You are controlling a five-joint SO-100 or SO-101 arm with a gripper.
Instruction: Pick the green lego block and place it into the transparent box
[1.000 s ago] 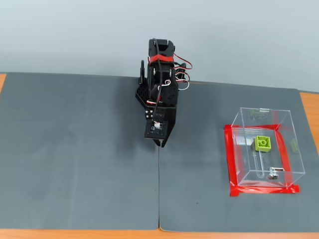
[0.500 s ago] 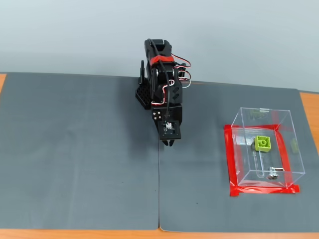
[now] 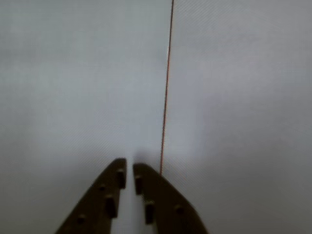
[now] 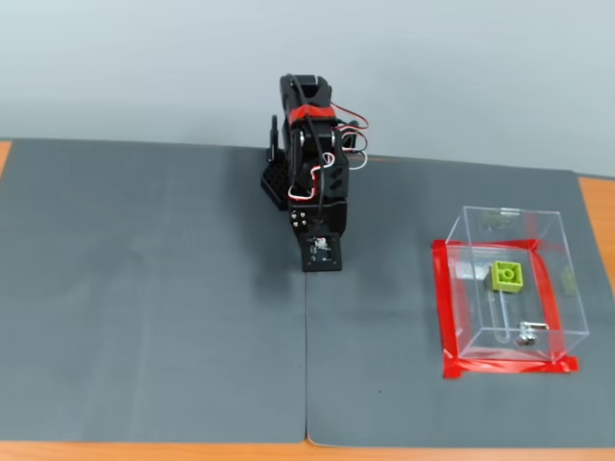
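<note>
In the fixed view the green lego block (image 4: pixel 507 276) lies hollow underside up inside the transparent box (image 4: pixel 478 225), on its floor near the middle. The box stands at the right of the mat with red tape (image 4: pixel 509 366) around its foot and a small metal piece (image 4: pixel 526 336) at its base. The black arm (image 4: pixel 312 173) is folded at the back centre, well to the left of the box, pointing down at the mat. In the wrist view my gripper (image 3: pixel 129 165) is shut and empty, its brown fingers (image 3: pixel 109 195) nearly touching just above the grey mat.
Two dark grey mats meet at a seam (image 4: pixel 307 365), which shows as a thin reddish line in the wrist view (image 3: pixel 165 97). Orange tabletop (image 4: pixel 598 206) shows at the mat's right edge. A pale wall stands behind the arm.
</note>
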